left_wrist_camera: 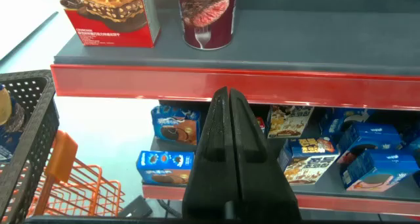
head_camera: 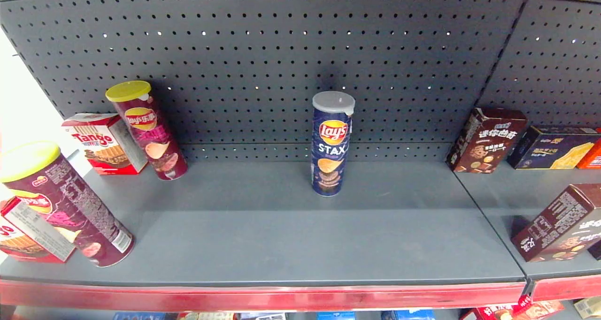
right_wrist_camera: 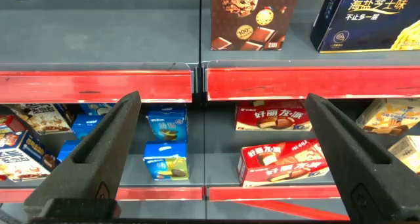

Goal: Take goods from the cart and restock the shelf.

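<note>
A blue chips can with a grey lid stands upright mid-shelf near the pegboard back. The grey shelf has a red front edge. My left gripper is shut with nothing in it, below and in front of the red shelf edge. Beside it is the cart's black mesh basket on an orange frame, with a blue item partly seen inside. My right gripper is open wide and empty, facing the red shelf edge below a brown biscuit box.
Two maroon chips cans and red wafer boxes stand at the shelf's left. Brown boxes and a dark blue box fill the right section. Lower shelves hold blue boxes and red boxes.
</note>
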Available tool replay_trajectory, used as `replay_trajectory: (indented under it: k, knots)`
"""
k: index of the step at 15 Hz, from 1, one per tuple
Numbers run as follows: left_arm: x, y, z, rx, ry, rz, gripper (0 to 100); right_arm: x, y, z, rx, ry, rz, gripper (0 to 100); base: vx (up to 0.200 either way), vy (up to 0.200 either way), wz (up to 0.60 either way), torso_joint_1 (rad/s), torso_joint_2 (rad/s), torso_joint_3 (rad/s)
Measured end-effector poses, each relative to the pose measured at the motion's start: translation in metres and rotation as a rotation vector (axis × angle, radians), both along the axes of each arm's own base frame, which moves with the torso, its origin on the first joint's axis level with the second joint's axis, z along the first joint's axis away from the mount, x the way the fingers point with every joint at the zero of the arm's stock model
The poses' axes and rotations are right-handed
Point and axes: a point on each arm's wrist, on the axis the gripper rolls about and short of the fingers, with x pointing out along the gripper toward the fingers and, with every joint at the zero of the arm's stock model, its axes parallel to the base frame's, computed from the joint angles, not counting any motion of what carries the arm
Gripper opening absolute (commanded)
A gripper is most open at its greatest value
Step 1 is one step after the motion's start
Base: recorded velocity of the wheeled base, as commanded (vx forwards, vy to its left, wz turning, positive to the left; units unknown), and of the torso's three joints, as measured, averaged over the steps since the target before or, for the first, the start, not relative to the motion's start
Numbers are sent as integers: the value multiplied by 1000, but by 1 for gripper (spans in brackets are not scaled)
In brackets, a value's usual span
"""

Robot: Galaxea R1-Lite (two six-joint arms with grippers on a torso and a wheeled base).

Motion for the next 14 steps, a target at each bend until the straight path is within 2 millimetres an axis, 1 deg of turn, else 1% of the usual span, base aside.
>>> replay_trajectory:
  k: [3,14]
  knots:
    - [0,0,0,0,0,0,0,0,0,0,0,0,-1,100,0,0,0,0,0,0]
    - [0,0,0,1,0,0,0,0,0,0,-3,1,-2,100,0,0,600,5,5,3]
